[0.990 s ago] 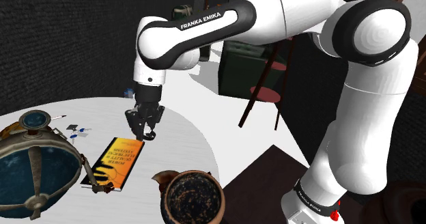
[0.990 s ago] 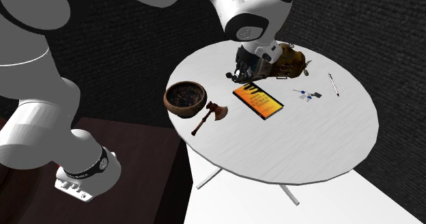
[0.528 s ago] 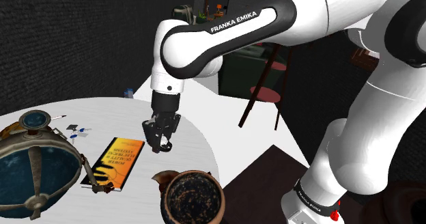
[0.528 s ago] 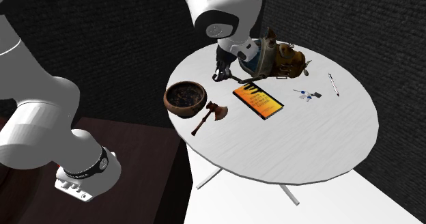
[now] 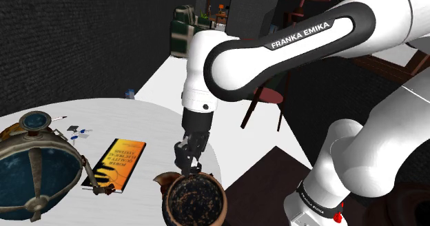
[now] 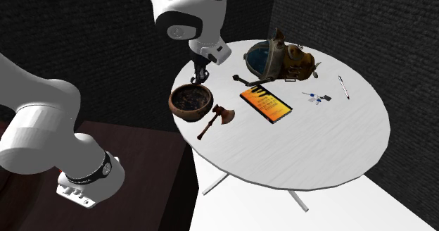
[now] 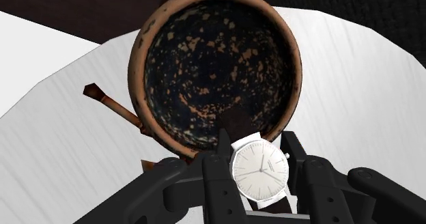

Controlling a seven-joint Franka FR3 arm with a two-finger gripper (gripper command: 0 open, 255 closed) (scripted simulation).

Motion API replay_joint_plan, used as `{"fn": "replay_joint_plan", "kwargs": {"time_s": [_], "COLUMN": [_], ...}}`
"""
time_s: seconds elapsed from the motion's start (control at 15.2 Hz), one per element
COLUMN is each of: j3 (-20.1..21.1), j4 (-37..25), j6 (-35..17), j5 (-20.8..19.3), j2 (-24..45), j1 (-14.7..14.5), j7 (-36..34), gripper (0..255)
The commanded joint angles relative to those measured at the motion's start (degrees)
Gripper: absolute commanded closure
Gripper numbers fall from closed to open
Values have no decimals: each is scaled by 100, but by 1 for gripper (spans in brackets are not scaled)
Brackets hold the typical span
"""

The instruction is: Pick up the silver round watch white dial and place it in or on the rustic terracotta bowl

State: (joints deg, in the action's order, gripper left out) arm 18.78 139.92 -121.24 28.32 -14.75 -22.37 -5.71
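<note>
Now holding the watch over the bowl.
Right of the orange book on the white table, the gripper is clamping the white-dialled watch between its fingers, hovering just above the speckled brown bowl's rim.

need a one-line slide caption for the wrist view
Gripper clasping a white-dial watch over the rim of a dark-speckled brown bowl on a white table.

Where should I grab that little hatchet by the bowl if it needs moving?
Probably mid-handle, from straight above, closing across it. The hatchet lies flat on the table beside the bowl; its handle is slim and straight, the head wider and irregular.
</note>
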Motion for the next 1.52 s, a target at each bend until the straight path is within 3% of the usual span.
{"fn": "replay_joint_plan", "kwargs": {"time_s": [0.0, 0.13, 0.99, 1.45], "j3": [56, 89, 262, 261], "j4": [389, 634, 1082, 1082], "j6": [4, 29, -1192, -1192], "j5": [180, 296, 588, 588], "j2": [-423, -710, 104, 104], "j1": [-118, -210, -281, -281], "j7": [-40, -77, 330, 330], "gripper": [255, 255, 255, 255]}}
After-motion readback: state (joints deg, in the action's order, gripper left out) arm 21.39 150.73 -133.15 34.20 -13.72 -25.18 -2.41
